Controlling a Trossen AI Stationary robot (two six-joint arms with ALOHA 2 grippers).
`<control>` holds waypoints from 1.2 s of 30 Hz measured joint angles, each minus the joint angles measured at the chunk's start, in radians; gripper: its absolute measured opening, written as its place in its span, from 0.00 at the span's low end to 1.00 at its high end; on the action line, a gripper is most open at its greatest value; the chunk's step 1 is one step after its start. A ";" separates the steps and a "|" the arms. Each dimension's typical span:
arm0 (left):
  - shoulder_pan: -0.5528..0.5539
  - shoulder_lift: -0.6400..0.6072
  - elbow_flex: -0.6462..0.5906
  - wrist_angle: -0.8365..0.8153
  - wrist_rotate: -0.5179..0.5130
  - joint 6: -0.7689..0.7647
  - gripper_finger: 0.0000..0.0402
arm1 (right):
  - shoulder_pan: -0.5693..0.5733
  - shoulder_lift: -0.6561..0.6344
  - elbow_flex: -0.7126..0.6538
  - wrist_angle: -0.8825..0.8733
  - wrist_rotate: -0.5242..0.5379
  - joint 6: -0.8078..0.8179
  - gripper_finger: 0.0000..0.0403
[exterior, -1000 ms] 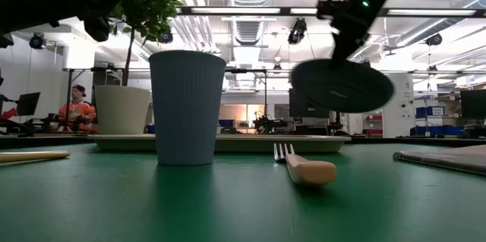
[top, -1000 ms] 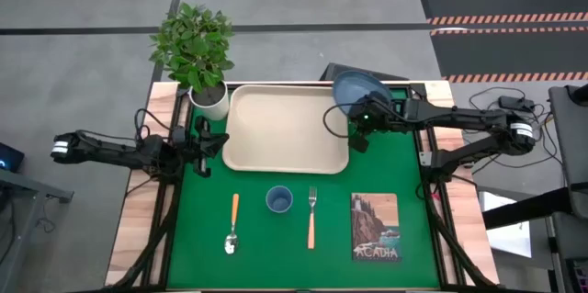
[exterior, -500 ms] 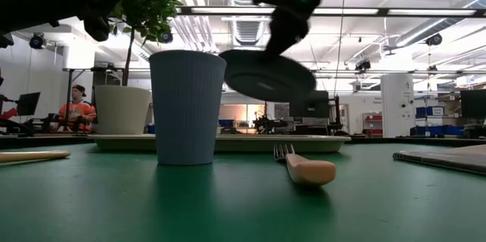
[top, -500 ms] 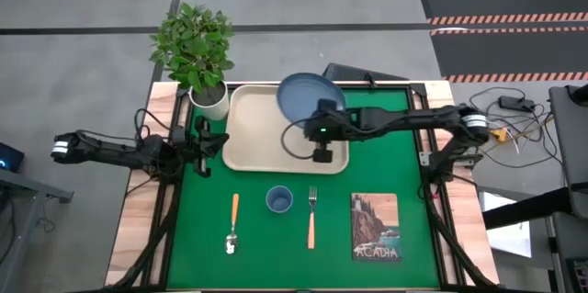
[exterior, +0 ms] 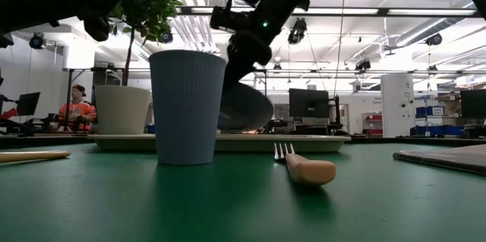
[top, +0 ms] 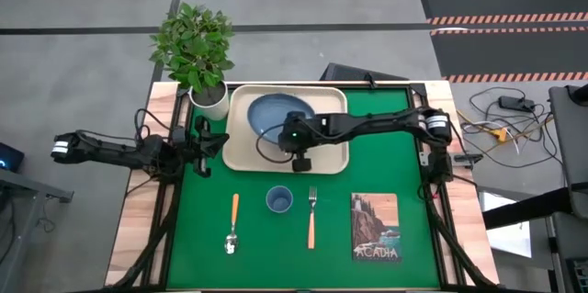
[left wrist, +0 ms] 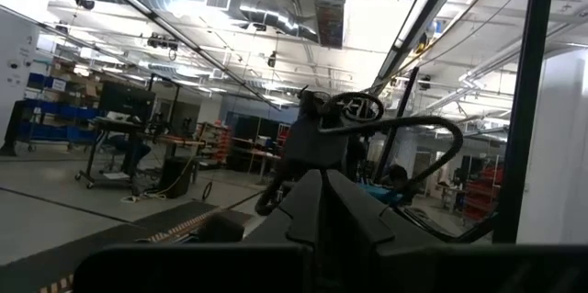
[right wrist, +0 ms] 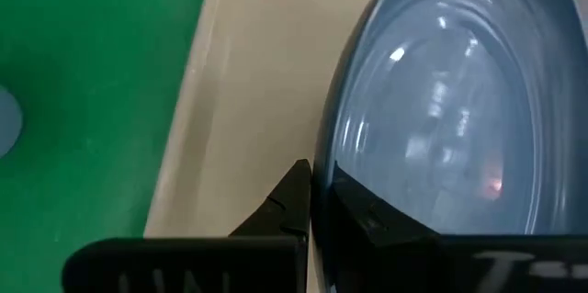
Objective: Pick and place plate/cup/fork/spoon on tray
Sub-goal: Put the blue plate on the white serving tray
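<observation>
The dark slate-blue plate (top: 274, 112) hangs tilted over the cream tray (top: 331, 151), and my right gripper (top: 288, 133) is shut on its rim. In the low view the plate (exterior: 249, 107) shows behind the cup, its low edge close above the tray (exterior: 311, 143). The light-blue cup (top: 279, 199) stands on the green mat in front of the tray. The fork (top: 311, 217) lies to its right and the spoon (top: 232, 224) to its left. My left gripper (top: 208, 142) waits shut at the table's left edge, beside the tray. My right gripper pinches the plate's rim (right wrist: 323, 160) at its near-right side, one finger (right wrist: 292, 203) under the plate and the other finger (right wrist: 372, 219) on its upper face. The fingers come from the table's right, slanting down. The plate is tilted over the tray; whether its low edge touches cannot be told.
A potted plant in a white pot (top: 210, 98) stands at the tray's far left corner. An "ACADIA" picture card (top: 376, 227) lies at the mat's near right. A person (exterior: 76, 109) sits far off in the room behind the table.
My right gripper has carried the plate from the table's far right corner toward the left, over the tray, and down. The plate has gone from high above the table to low over the tray, still tilted.
</observation>
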 joint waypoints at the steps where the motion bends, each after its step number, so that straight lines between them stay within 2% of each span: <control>1: 0.000 0.000 0.000 0.000 0.000 0.000 0.00 | -0.001 0.008 0.000 0.009 -0.004 -0.003 0.02; 18: 0.000 -0.001 0.000 0.000 0.000 0.000 0.00 | -0.013 0.124 0.000 0.100 -0.002 -0.018 0.02; 25: 0.000 0.000 0.000 0.000 0.000 0.000 0.00 | -0.023 0.134 0.000 0.106 -0.025 0.007 0.03; 28: 0.000 -0.001 0.000 0.000 0.000 0.000 0.00 | -0.028 0.134 0.000 0.106 -0.031 0.028 0.06; 36: 0.000 0.000 0.000 0.000 0.000 0.000 0.00 | -0.031 0.129 0.000 0.105 -0.030 0.022 0.26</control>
